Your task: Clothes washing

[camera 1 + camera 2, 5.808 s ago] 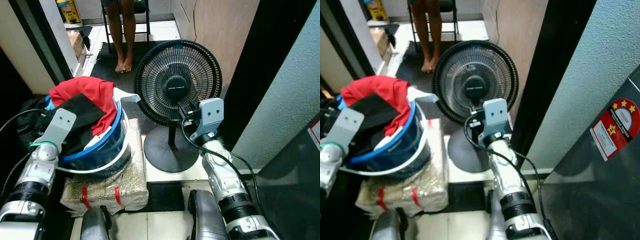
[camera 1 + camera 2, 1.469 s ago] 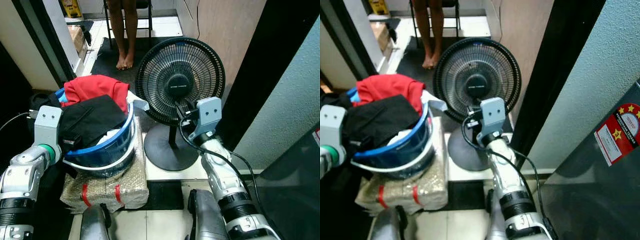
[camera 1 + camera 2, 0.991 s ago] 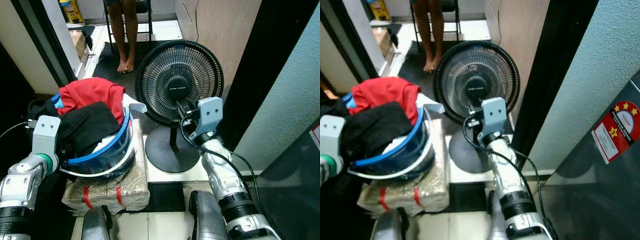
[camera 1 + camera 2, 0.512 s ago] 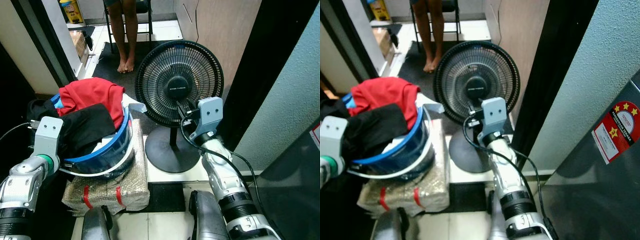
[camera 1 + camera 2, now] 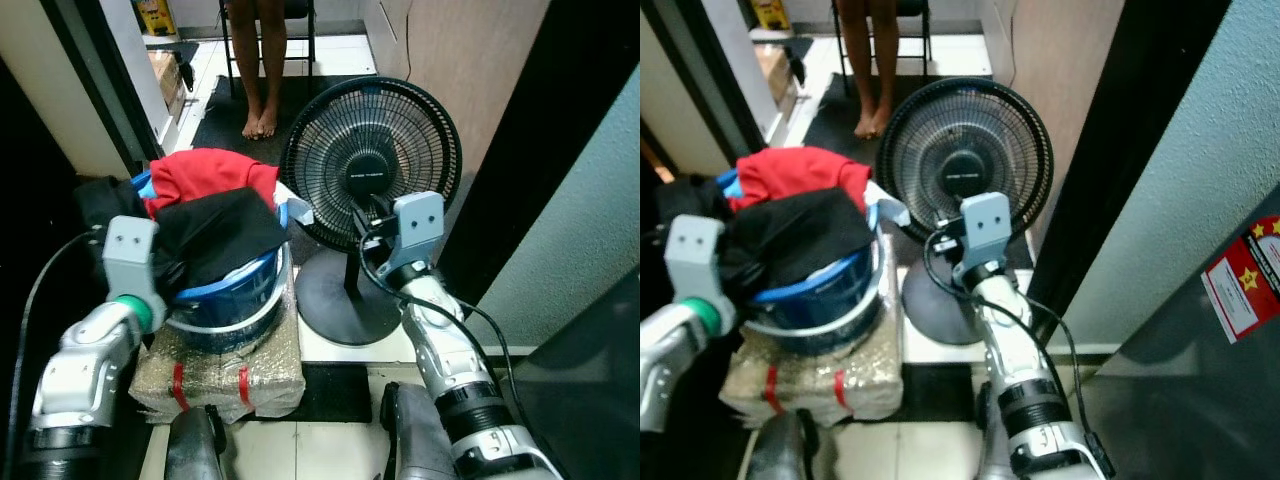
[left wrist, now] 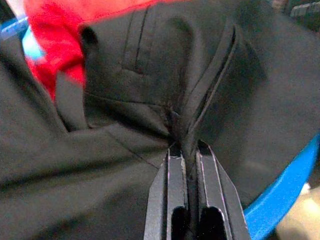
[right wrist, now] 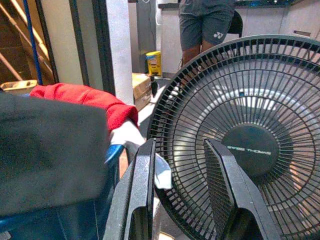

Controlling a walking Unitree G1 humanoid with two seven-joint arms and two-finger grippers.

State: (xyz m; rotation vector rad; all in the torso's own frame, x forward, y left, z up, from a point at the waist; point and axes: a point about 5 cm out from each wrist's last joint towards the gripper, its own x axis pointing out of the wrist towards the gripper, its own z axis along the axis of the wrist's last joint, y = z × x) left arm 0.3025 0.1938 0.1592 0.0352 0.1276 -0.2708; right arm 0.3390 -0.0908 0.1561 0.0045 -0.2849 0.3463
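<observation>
The left tool [image 6: 189, 150] reaches forward from a bent arm, its fingers pinched tight on a fold of the soft black garment [image 5: 222, 232] heaped in the round blue plastic basket [image 5: 232, 296]. Beyond it lies a red cloth [image 5: 205, 173]. The basket sits on a plastic-wrapped bundle [image 5: 220, 358] on the tiled floor [image 5: 330, 447]. The right tool [image 7: 179, 152], fingers parted and empty, faces the black mesh fan [image 5: 372, 162]. Farther off, a person's bare legs [image 5: 262, 70] stand

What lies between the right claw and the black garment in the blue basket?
In the right wrist view, bare air, with the white cloth on the blue basket behind it, separates the open right claw from the black garment.
</observation>
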